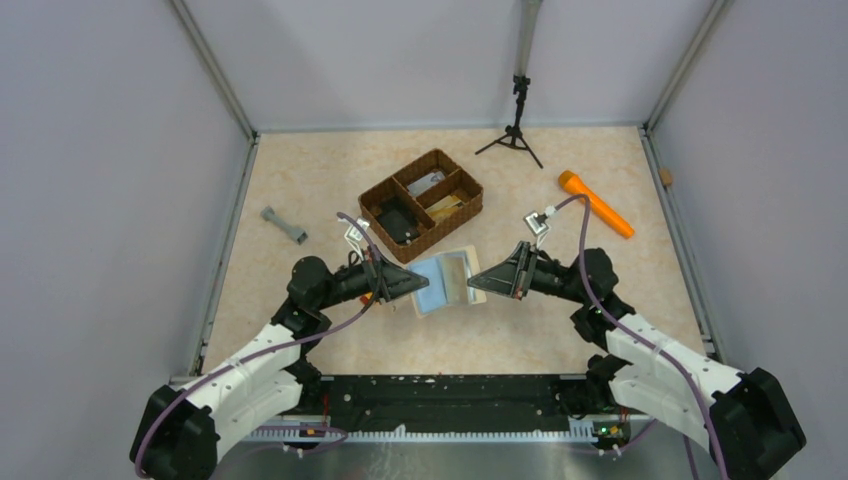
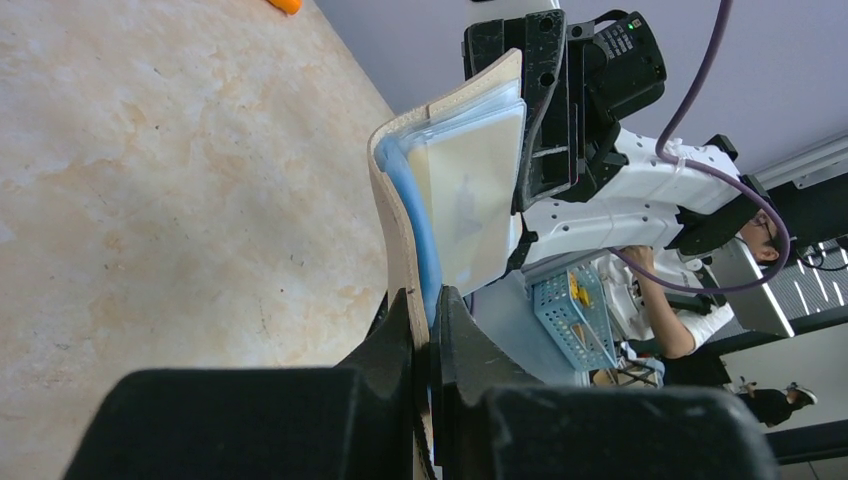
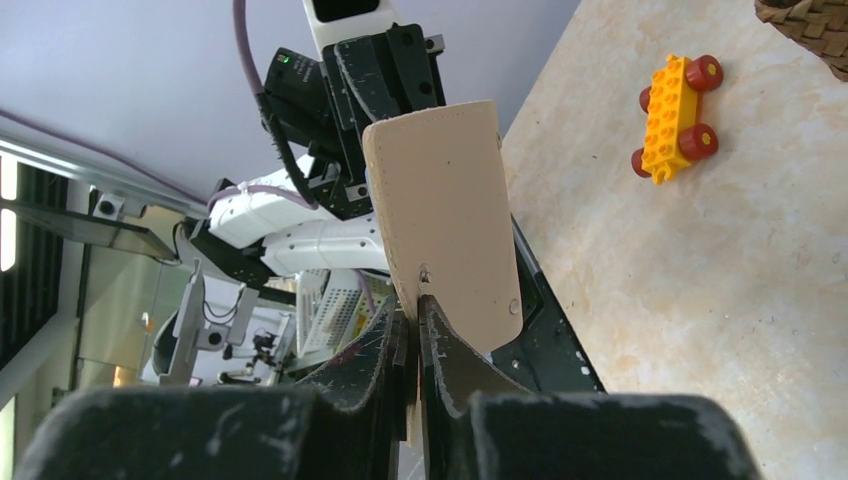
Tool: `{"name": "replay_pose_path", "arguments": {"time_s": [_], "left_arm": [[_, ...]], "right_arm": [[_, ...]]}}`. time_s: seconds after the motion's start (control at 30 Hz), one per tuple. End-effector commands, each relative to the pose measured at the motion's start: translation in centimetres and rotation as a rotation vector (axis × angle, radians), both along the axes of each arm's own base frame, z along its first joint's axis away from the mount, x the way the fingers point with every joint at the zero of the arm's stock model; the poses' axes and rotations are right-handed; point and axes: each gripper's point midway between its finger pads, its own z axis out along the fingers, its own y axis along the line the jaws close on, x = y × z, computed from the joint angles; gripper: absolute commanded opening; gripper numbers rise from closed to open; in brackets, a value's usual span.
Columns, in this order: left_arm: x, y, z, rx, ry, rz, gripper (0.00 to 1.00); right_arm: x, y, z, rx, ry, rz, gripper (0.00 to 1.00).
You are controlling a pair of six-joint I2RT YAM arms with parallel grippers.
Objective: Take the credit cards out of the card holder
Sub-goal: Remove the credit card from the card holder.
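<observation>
card holder (image 1: 445,283) spread open, pale blue inside up, held off the table just in front of the wicker tray's (image 1: 372,196) near corner.

left gripper (image 1: 418,285): jaws pinched almost fully together on the holder's left edge, clamping cream cover and blue lining.

right gripper (image 1: 475,284): jaws pinched tight on the opposite edge, by the stud.

one tan credit card (image 1: 459,276) shows in the half nearer the right gripper, under a clear sleeve.

handling (judged): holder is light and soft, and it bows between the two grips. card is thin, stiff, slick and flush in its sleeve, so little edge is offered.

best hold: the card's exposed edge at the sleeve mouth, pinched flat and drawn along the sleeve with one gripper anchoring the cover.

risk: holder folds or slips once one side lets go.
</observation>
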Motion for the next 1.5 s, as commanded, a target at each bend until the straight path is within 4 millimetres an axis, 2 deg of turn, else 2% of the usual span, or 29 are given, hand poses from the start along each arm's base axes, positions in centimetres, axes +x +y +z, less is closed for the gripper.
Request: {"name": "replay_pose_path", "arguments": {"time_s": [0.0, 0.13, 0.5, 0.83, 0.97, 1.07, 1.2, 1.33, 1.47], "left_arm": [[-0.2, -0.1, 2.6, -0.055, -0.083, -0.014, 0.00], [-0.2, -0.2, 2.7, -0.065, -0.083, -0.019, 0.00], [-0.2, -0.3, 2.9, -0.077, -0.082, -0.027, 0.00], [-0.4, -0.9, 3.2, -0.087, -0.080, -0.049, 0.00], [-0.4, -1.2, 3.1, -0.084, -0.077, -0.057, 0.00], [-0.3, -1.4, 3.0, -0.081, -0.075, -0.062, 0.00], [-0.3, -1.4, 2.7, -0.075, -0.071, -0.060, 0.00], [-0.1, -1.4, 2.5, -0.067, -0.063, -0.049, 0.00], [0.0, -1.4, 2.3, -0.062, -0.055, -0.041, 0.00]], "right_arm": [[-0.8, 0.2, 1.1, 0.041, -0.052, 0.033, 0.06], [-0.9, 0.2, 1.4, 0.051, -0.054, 0.044, 0.00], [-0.8, 0.2, 1.3, 0.044, -0.058, 0.038, 0.00], [0.3, 0.6, -1.5, -0.131, -0.060, -0.022, 0.00], [0.5, 0.5, -2.3, -0.174, -0.066, -0.031, 0.11], [0.9, 0.3, -3.2, -0.223, -0.054, -0.049, 0.27], [0.8, 0.3, -3.1, -0.221, -0.059, -0.042, 0.44], [0.8, 0.3, -2.8, -0.215, -0.065, -0.049, 0.53], [0.6, 0.1, -2.5, -0.197, -0.078, -0.054, 0.57]]}}
